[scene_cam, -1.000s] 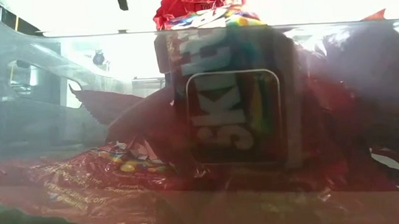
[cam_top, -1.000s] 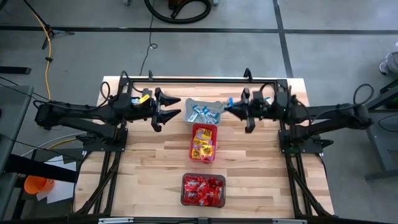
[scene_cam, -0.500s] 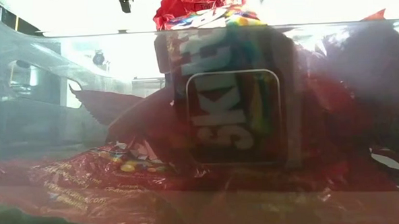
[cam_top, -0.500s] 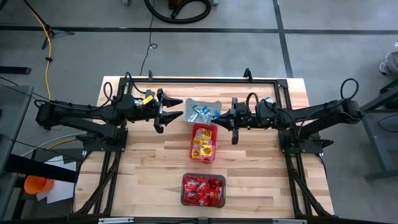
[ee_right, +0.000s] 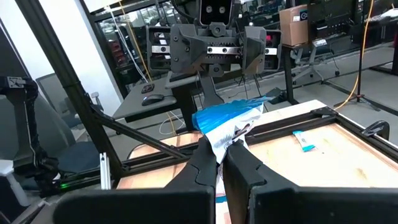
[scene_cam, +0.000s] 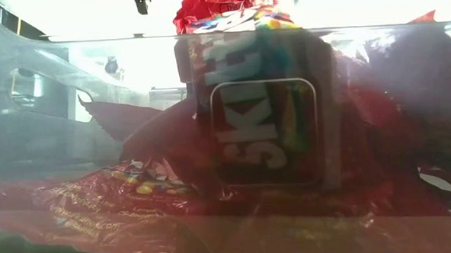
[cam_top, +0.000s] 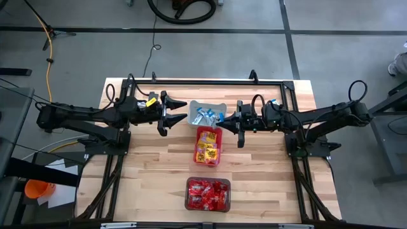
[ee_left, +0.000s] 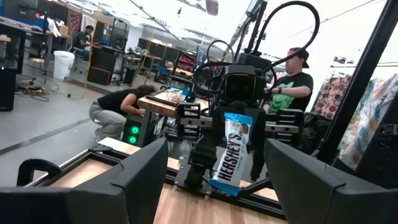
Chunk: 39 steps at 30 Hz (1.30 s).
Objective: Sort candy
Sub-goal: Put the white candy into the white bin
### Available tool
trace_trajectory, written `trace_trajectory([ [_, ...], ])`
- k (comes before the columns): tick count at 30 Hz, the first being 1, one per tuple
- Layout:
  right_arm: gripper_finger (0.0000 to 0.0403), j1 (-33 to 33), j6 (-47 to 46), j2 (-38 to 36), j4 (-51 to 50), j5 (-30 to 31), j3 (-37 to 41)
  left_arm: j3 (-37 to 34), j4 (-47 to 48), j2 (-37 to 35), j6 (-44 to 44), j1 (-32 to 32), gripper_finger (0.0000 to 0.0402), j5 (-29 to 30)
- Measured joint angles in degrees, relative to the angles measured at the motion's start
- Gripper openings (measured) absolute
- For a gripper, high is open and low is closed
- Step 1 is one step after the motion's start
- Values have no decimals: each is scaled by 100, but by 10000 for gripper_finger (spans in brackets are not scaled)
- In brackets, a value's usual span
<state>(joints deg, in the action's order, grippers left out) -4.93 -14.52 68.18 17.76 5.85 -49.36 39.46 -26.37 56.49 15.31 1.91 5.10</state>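
Note:
Three bins stand in a row down the table's middle. The grey bin [cam_top: 208,111] at the far end holds blue-and-white candy, the red bin [cam_top: 208,145] holds yellow candy, and the dark bin [cam_top: 208,194] at the near end holds red candy [scene_cam: 264,132]. My right gripper [cam_top: 224,121] is shut on a blue-and-white candy packet [ee_left: 231,154] above the grey bin's right end. My left gripper [cam_top: 178,114] stands open just left of that bin, facing the right one, with nothing between its fingers [ee_left: 140,180]. My right gripper pinches the blue-and-white packet between its two fingers, near one end [ee_right: 224,138]. The fingers are level and point toward the table's left. The packet is lifted clear and hangs below and ahead of the fingertips, its free end [ee_left: 222,183] lowest.
A black frame rail [cam_top: 203,83] runs along the table's far edge. One small blue packet [ee_right: 303,142] lies loose on the wood behind the right arm. Bare wood lies on both sides of the bins. People [ee_left: 292,84] are in the room beyond the table.
My right gripper has carried the blue-and-white packet toward the table's left and slightly nearer, from beside the grey bin to above its right end, and then stopped. It has stayed shut on the packet.

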Motion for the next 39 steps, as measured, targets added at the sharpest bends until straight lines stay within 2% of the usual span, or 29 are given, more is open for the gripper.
trace_trajectory([
  [9, 0, 279, 267, 158, 11, -5, -9, 0, -2, 0, 2, 0, 252, 0],
  [16, 0, 856, 299, 1122, 6, 6, -7, -2, -2, 0, 7, 0, 252, 2],
  [21, 9, 1130, -55, 1724, -11, 282, -7, -2, -3, 0, 125, 0, 252, 2],
  [25, 59, 1314, -251, 1963, -161, 271, -7, -2, -3, 0, 223, 0, 252, 2],
  [30, 167, 1443, -874, 1995, -661, 102, -7, -4, -4, 0, 228, 0, 252, 2],
  [34, 243, 1445, -863, 1952, -928, -11, -80, -4, -4, 0, 218, 0, 252, 2],
  [39, 285, 1443, -242, 1897, -1335, -223, -678, -4, -2, 0, 214, 0, 252, 2],
])
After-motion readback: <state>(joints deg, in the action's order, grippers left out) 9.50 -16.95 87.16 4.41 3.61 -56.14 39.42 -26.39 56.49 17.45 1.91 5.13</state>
